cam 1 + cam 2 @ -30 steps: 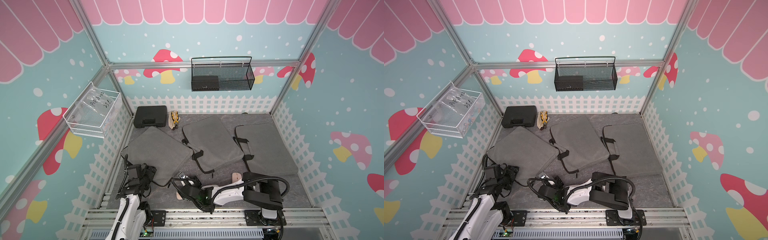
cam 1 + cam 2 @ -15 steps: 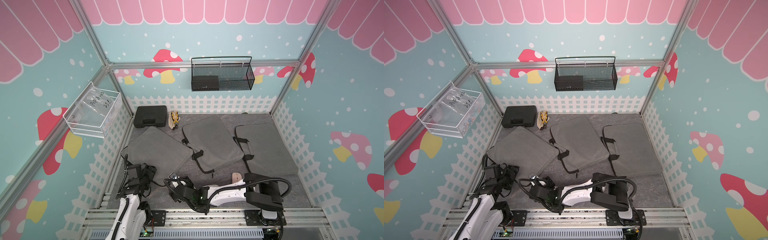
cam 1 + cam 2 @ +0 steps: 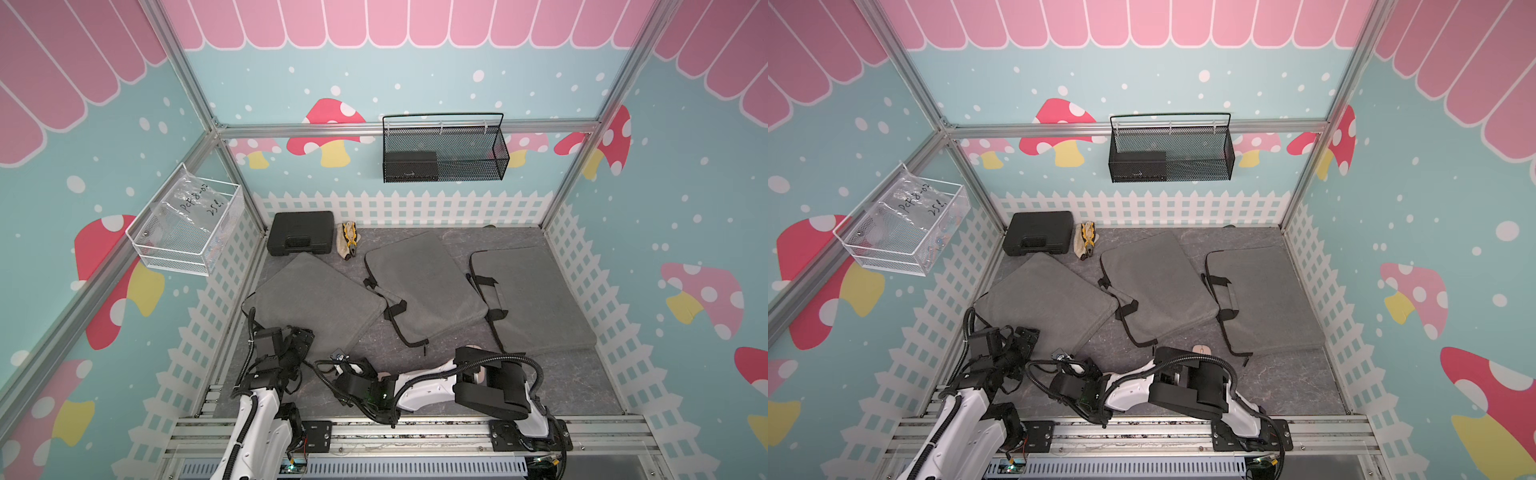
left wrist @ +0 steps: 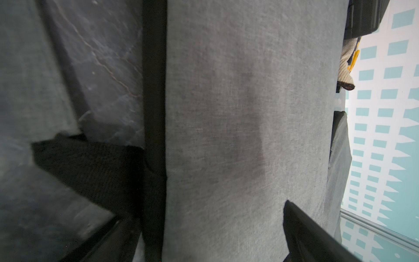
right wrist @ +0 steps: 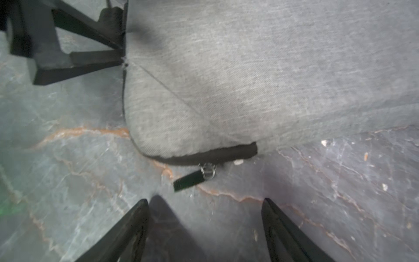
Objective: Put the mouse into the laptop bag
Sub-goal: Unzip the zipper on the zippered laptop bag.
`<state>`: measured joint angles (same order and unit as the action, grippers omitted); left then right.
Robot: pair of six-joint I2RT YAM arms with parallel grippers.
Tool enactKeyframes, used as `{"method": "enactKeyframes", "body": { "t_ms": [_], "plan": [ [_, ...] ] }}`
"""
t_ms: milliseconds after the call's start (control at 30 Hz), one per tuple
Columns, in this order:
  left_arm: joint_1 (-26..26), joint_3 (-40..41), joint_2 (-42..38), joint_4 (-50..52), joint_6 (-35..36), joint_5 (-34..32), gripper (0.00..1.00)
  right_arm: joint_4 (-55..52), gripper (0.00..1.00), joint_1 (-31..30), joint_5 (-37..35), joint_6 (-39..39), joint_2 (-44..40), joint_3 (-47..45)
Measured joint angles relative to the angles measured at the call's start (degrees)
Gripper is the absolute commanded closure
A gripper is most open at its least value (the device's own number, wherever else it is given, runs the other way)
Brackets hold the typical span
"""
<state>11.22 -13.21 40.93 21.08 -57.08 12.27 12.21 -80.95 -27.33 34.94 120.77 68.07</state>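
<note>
Right wrist cam: R gripper (image 5: 204,203) hangs low over the marbled grey floor (image 5: 68,158), jaws spread w/ nothing btwn them. Just ahead of the jaws lies a black zipper pull (image 5: 192,179) on a small metal ring, and right beyond it the rounded corner of the grey laptop bag (image 5: 226,79). Left wrist cam shows L gripper (image 4: 201,209) w/ jaws wide apart, clamping nothing; the bag's black edge band (image 4: 154,90) runs btwn them and grey fabric fills the space ahead. Its black fingers (image 5: 90,59) also show in right wrist cam, farther ahead of R jaws and off to one side, reaching the bag's side edge. Mouse (image 3: 1200,349), pale pink, sits on the floor in a top view, outside the bag, well behind R jaws beside the elbow of R arm (image 3: 1183,386), and well apart from L jaws.
</note>
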Motion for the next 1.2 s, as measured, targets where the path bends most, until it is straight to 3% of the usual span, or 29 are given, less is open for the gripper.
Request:
{"method": "enactKeyframes", "body": {
  "t_ms": [267, 467, 767, 867, 1067, 1200],
  "plan": [
    [0.0, 0.0, 0.0, 0.0, -0.17, 0.0, 0.01, 1.16, 0.52, 1.14, 0.15, 1.05, 1.25, 1.16],
    [0.0, 0.0, 0.02, 0.02, -0.22, 0.44, 0.02, 1.55, 0.77, 1.64, 0.83, 1.42, 1.42, 1.36],
    [-0.7, 0.0, 0.0, 0.26, -1.62, 3.3, 0.07, 2.4, 0.96, 2.64, 1.4, 0.26, 1.05, 0.7],
    [-2.49, 0.15, -0.59, 0.44, -2.84, 3.87, 0.18, 2.64, 1.0, 2.62, 1.6, -1.07, -0.07, -0.85],
    [-7.26, 2.4, -3.43, 0.57, -6.27, 3.37, 0.58, 3.93, 1.0, 2.73, 2.73, -3.65, -3.04, -5.22],
    [-11.3, 3.98, -5.97, 0.48, -9.7, 1.29, 0.73, 3.93, 1.0, 1.84, 3.41, -4.87, -3.19, -5.31]
  ]
}}
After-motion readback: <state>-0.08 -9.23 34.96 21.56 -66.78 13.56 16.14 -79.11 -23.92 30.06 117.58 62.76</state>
